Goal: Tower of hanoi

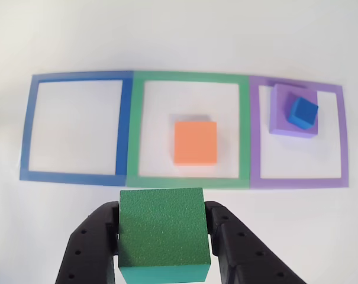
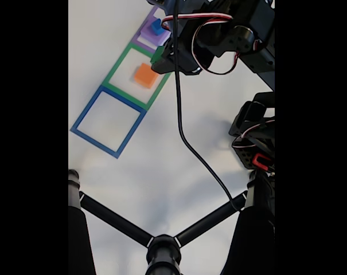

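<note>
Your gripper (image 1: 162, 236) pinches the green block (image 1: 161, 228) near the frames. The orange block (image 1: 195, 142) sits inside the green frame (image 1: 137, 127); the blue cube (image 1: 302, 112) tops the purple block (image 1: 280, 112), far right.

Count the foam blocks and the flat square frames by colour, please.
Green block, held in the end effector: 1
Orange block: 1
Purple block: 1
Blue block: 1
Blue frame: 1
Green frame: 1
Purple frame: 1
Total: 7
</note>
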`<state>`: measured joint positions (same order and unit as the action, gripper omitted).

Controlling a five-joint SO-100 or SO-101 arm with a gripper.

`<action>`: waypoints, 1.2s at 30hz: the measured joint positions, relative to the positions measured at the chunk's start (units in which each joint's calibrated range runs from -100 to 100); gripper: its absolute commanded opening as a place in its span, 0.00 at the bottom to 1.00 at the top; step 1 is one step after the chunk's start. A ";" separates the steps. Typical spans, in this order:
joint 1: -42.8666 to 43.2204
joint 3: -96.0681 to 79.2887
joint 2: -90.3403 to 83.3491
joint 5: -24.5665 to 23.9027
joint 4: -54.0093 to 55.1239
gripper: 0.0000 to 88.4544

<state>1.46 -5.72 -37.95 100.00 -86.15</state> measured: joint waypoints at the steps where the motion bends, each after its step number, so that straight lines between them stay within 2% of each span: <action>1: -0.78 -1.72 -0.92 0.00 0.71 0.06; 5: -4.18 -12.04 -4.62 0.00 7.60 0.06; 14: -7.29 -40.69 -8.48 0.00 36.41 0.06; 19: -7.68 -51.27 -9.57 0.00 48.83 0.06; 27: -8.16 -64.09 -9.07 0.00 66.96 0.06; 36: -8.16 -72.17 -1.09 0.00 87.06 0.06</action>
<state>-6.71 -77.89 -39.04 100.00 0.91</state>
